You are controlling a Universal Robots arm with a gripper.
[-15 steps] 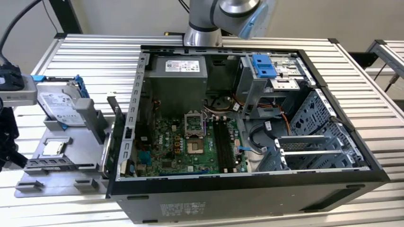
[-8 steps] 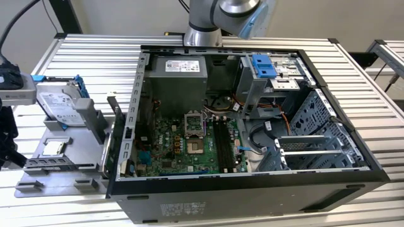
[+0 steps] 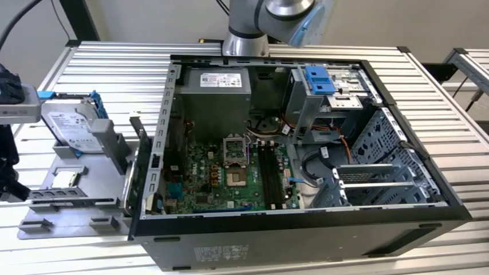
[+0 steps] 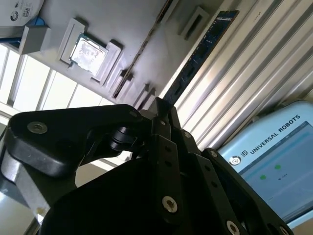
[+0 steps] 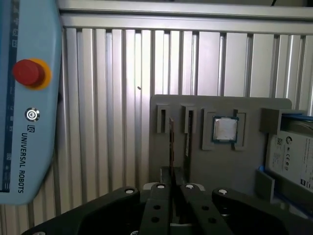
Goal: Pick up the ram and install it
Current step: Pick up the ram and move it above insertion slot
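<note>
The picking-up step is in hand: in both wrist views the gripper (image 5: 174, 172) (image 4: 161, 104) is drawn narrow and the ram (image 5: 171, 142) (image 4: 204, 55) runs straight out from its tip. I judge the jaws to be closed on the stick's near end and not merely lined up with it, though the contact itself is hidden behind the black linkage. The ram is held up above the grey fixture plate (image 5: 195, 105), on the side nearest the bare slats of the desk (image 5: 112, 98). It is seen edge-on in the first wrist view and as a long dark board in the second wrist view. The same plate holds the small silver chip (image 5: 224, 129) in its pocket, near the ram, and the hard drive (image 5: 293, 147) further along. A blue teach pendant (image 5: 29, 122) lies on the desk, well apart. In the exterior view the open computer case (image 3: 267, 59) rests on the desk, and its black motherboard slots (image 3: 269, 172) appear to hold no stick, so installing is not yet done. To my mind the next move calls for a firm hold and a steady carry to the computer case, without twisting the thin board, before its long edge is lined up with a slot
</note>
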